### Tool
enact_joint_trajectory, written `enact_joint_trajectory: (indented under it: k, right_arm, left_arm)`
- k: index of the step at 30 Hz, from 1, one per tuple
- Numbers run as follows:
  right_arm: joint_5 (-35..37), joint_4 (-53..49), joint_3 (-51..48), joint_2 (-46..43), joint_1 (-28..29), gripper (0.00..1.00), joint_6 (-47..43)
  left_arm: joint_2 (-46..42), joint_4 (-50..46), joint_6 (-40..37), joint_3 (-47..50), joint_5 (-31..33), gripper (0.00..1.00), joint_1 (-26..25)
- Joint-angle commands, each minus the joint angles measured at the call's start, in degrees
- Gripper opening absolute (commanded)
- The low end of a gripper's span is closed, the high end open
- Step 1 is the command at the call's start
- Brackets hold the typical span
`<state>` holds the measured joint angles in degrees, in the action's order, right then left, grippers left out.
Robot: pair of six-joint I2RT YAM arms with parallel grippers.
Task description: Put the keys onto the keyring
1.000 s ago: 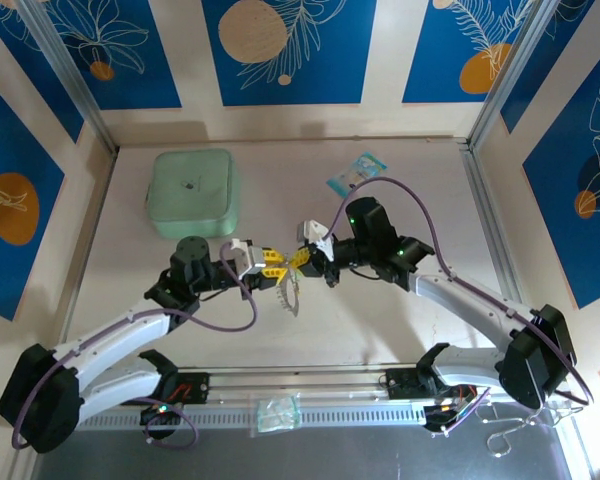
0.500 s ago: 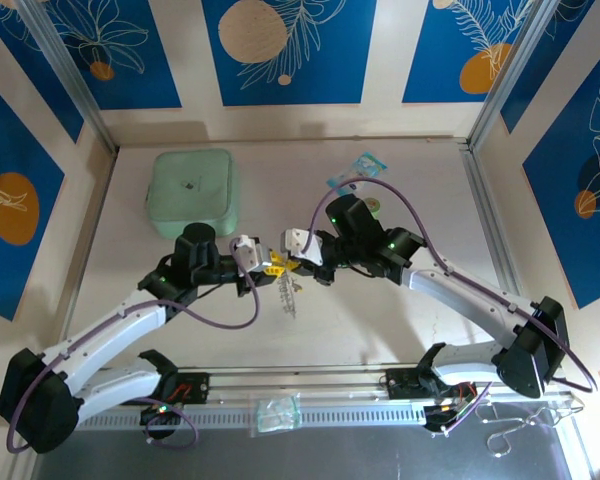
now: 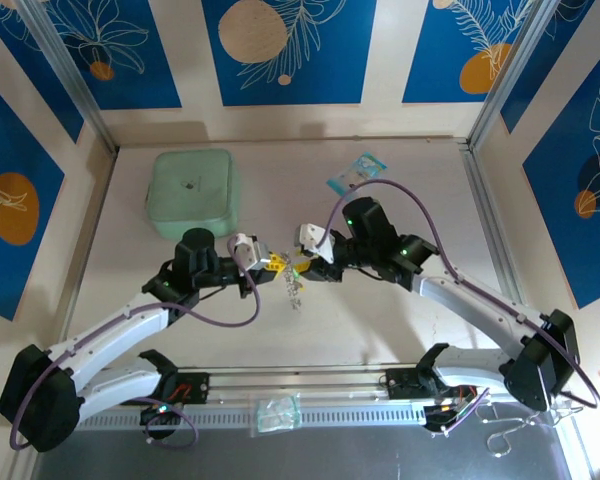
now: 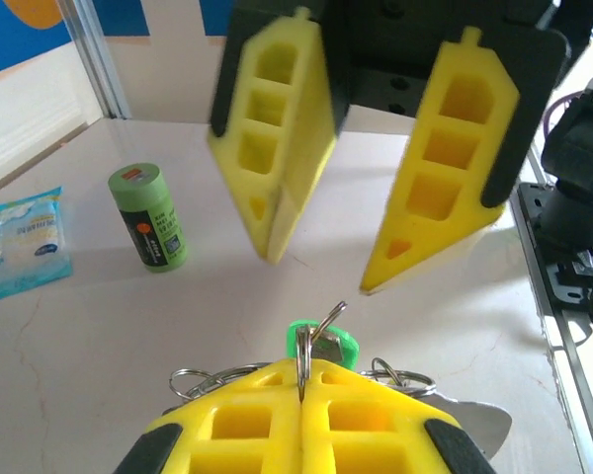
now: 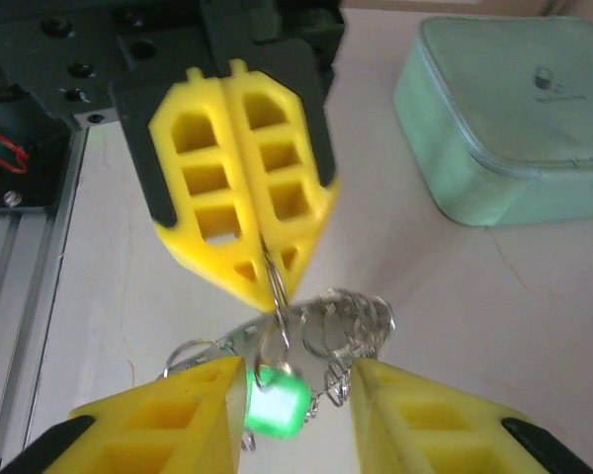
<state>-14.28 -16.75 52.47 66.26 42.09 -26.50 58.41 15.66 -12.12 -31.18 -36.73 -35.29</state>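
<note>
Keyring [image 5: 346, 326] pinched in left claw [image 5: 274, 288]; green key [image 5: 275, 413] between parted right claw [image 5: 296, 367].

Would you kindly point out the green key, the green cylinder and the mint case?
green key [image 5: 275, 410], right wrist view, plastic head.
green cylinder [image 4: 150, 219], left wrist view, side wall.
mint case [image 5: 514, 109], right wrist view, lid.

It was a robot lab cell. A pale table [image 3: 380, 320] sat boxed in by blue leaf-print panels [image 3: 280, 50], with metal posts [image 3: 65, 75] at its far corners and a wired rail [image 3: 310, 385] and two arm bases [image 3: 40, 400] along its near edge.
</note>
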Motion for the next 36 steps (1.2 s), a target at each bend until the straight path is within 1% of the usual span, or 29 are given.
enact_joint_trajectory:
  k: [1,4,9,16,17,18,24,25,31,36]
  right_arm:
    - [2.73,7.48,-3.59,-1.32,1.77,0.35,3.5]
    - [4.64,10.56,-5.47,-1.83,3.28,0.35,3.77]
    - [6.53,13.19,-6.21,-1.64,4.01,0.34,4.08]
    - [8.96,13.5,-6.41,-2.81,4.28,0.32,2.44]
    - [9.12,13.34,-6.37,-2.87,4.32,0.31,2.2]
    - [9.14,13.1,-6.3,-2.91,4.41,0.28,1.98]
    - [6.66,10.85,-5.71,-2.63,4.56,0.02,0.83]
    - [6.28,10.55,-5.79,-2.63,4.58,0.0,0.66]
    - [4.75,7.57,-5.8,0.18,5.96,0.0,-1.83]
    - [4.2,7.7,-5.79,1.39,6.91,0.0,-1.83]
  left_arm:
    - [-0.76,9.42,6.39,1.75,0.88,0.0,-0.22]
    - [-0.45,10.27,8.39,2.27,1.54,0.0,-0.22]
    - [0.03,9.97,8.71,2.35,0.71,0.0,-0.2]
    - [0.13,8.36,8.07,1.93,0.41,0.0,-0.22]
    - [0.11,8.33,8.02,1.91,0.35,0.0,-0.22]
    - [0.12,8.27,7.99,1.96,0.34,0.0,-0.21]
    - [0.39,7.9,7.73,1.52,0.48,0.0,-0.22]
    - [0.39,7.94,7.73,1.49,0.51,0.0,-0.22]
    - [1.3,9.94,8.03,0.48,1.22,0.0,-0.22]
    - [1.44,15.01,8.59,1.3,-0.09,0.0,-0.22]
